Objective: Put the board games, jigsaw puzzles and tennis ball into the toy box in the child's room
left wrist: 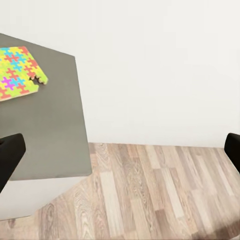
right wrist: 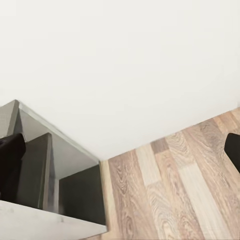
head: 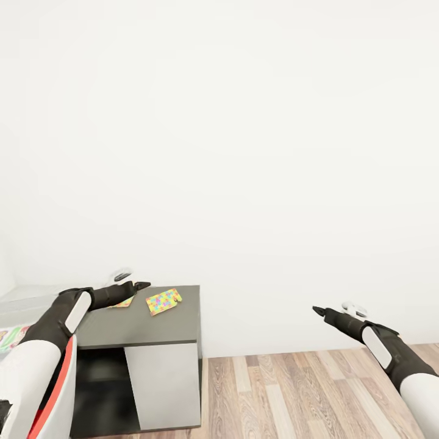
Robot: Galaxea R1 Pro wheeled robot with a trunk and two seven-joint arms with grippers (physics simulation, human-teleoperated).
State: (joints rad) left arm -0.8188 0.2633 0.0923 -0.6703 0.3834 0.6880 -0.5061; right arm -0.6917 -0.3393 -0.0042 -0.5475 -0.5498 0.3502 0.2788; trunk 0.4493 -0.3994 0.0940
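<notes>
Two jigsaw puzzles lie on the dark grey cabinet top of the table [head: 177,326]. One jigsaw puzzle [head: 163,302] lies in plain sight, and it is also in the left wrist view [left wrist: 17,72]. The other puzzle [head: 124,302] is mostly hidden under my left gripper [head: 139,285], which hovers open just above the cabinet top [left wrist: 55,130]. My right gripper [head: 317,311] hangs open over the floor, off to the right of the table, with nothing between its fingers [right wrist: 10,167]. A colourful printed strip [head: 9,337] peeks out at the left edge; I cannot tell what it is. The toy box, tennis ball and bed are out of view.
A white wall [head: 244,152] stands close behind the table. The cabinet has a light grey door panel [head: 163,384] and an open dark recess [head: 100,390]. Wood-plank floor [head: 292,396] stretches to the right. The pale desk top [head: 24,299] continues to the left.
</notes>
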